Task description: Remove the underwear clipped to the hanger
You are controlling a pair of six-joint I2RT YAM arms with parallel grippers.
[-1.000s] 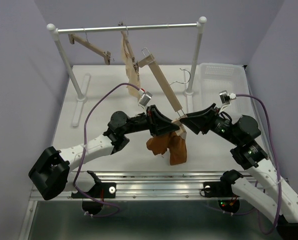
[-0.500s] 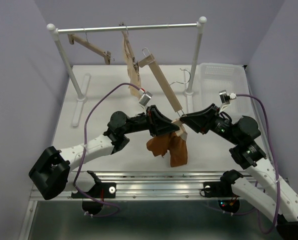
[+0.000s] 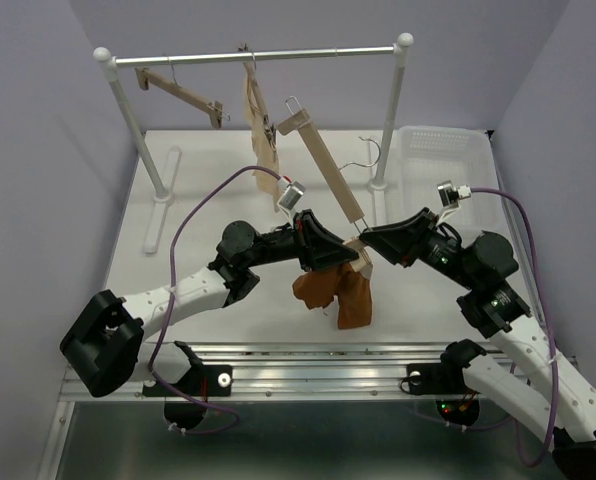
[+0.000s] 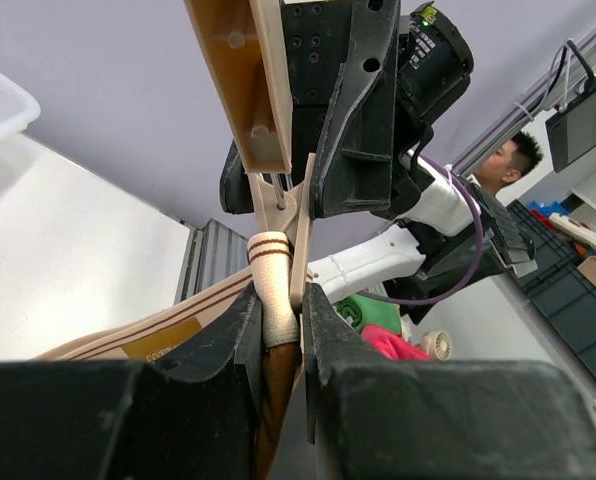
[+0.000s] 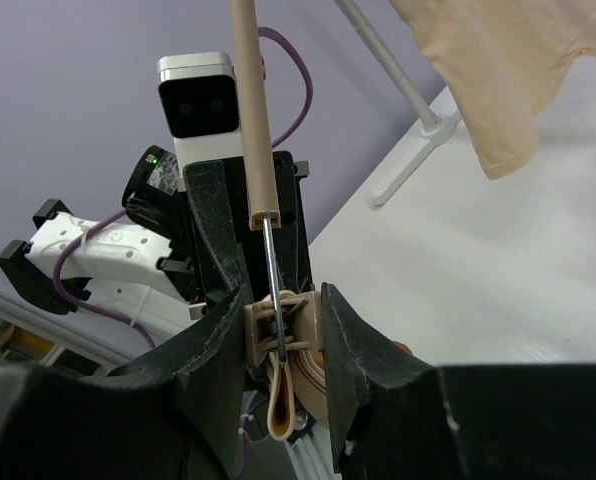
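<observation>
The hanger (image 3: pixel 326 170) is a light wooden bar held tilted above the table, its low end between my two grippers. The rust-orange underwear (image 3: pixel 338 290) hangs from that low end. My left gripper (image 3: pixel 346 257) is shut on the underwear's striped waistband (image 4: pixel 275 290) just under the bar (image 4: pixel 243 80); the brown cloth (image 4: pixel 271 400) runs down between the jaws. My right gripper (image 3: pixel 366 240) is shut on the hanger's clip (image 5: pixel 298 345), with the clip's wire rising to the bar (image 5: pixel 250 120). The two grippers face each other closely.
A clothes rail (image 3: pixel 258 55) stands at the back with a beige garment (image 3: pixel 261 130) and another wooden hanger (image 3: pixel 183 92). The garment also shows in the right wrist view (image 5: pixel 498 70). A white basket (image 3: pixel 443 155) sits at the back right.
The right arm has edged slightly left at the clip. The hanger, the underwear and the left gripper stay where they were.
</observation>
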